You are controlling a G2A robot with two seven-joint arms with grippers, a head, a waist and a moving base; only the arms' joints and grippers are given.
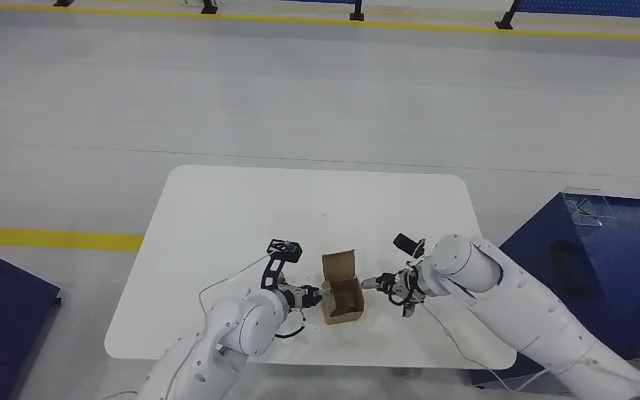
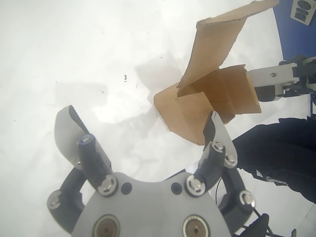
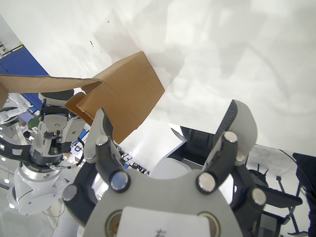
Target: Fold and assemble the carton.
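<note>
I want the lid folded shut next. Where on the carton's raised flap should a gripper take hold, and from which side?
Pinch the raised flap near its free upper edge, with the jaws across the thin sheet, coming down from above. It stands up from the far wall of the carton with both faces bare, so that edge likely gives the most leverage for folding it down.
</note>
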